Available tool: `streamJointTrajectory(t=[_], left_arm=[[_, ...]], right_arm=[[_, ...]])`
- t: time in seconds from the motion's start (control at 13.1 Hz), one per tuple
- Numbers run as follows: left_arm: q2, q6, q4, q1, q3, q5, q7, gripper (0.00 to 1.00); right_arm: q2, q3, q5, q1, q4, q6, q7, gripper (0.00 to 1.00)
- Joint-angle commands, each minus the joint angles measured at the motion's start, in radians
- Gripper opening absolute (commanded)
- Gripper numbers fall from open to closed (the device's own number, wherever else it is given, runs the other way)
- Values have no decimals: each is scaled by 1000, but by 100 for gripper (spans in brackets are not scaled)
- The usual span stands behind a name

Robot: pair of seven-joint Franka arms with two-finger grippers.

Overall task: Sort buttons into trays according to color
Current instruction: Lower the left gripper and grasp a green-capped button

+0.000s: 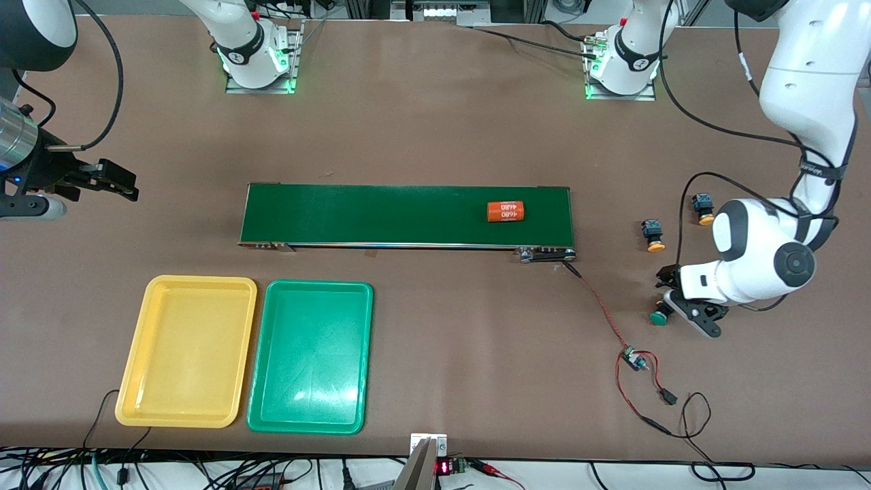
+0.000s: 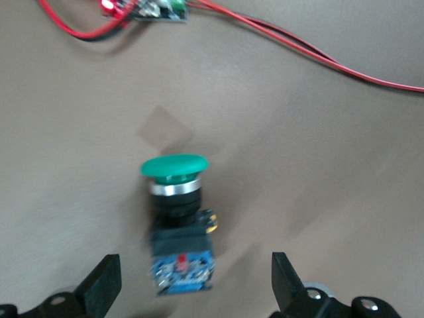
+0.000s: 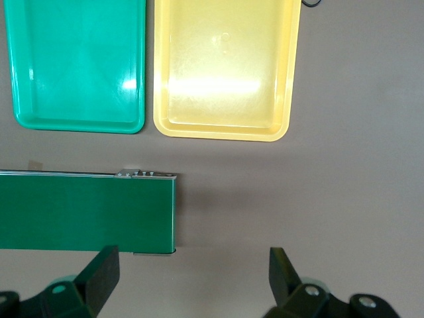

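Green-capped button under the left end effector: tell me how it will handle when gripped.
The green-capped button lies on its side, so its round cap may let it roll. Its blocky blue base probably resists that. The open left end effector straddles it; the hard body should grip firmly.

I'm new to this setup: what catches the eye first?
The yellow tray and green tray lie side by side near the front camera. The left end effector hangs open around a green-capped button at the left arm's end; an orange cylinder lies on the conveyor belt.

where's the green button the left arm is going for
The green button lies on the table at the left arm's end, under the open left gripper, nearer the front camera than two orange buttons.
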Motion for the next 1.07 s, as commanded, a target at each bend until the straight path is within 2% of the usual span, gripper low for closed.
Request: streamJointTrajectory(t=[0.0,0.08,0.15,0.23,0.31,0.46,0.69,0.84,0.99], left_arm=[[24,-11,31,-5,-1,-38,4,100],[27,-11,30,-7,-1,-38,5,100],[27,-11,31,-7,-1,-36,5,92],[22,-11,30,-7,-1,-36,4,55],[22,-11,30,-10,-1,-36,5,31],[21,-14,27,-8,-1,-36,5,1],[-37,-49,8,-26,-5,-38,-5,0],[-115,-172,2,-71,-13,-55,-39,0],[-195,-278,-45,-111,-13,-126,-161,0]], right_arm=[[10,5,20,-7,18,-2,-1,100],[10,5,18,-7,18,-2,-1,100],[10,5,18,-7,18,-2,-1,100],[10,5,20,-7,18,-2,-1,100],[10,5,20,-7,18,-2,-1,100],[10,5,20,-7,18,-2,-1,100],[10,5,20,-7,18,-2,-1,100],[8,5,20,-9,18,-2,-1,100],[10,3,20,-9,18,-2,-1,100]])
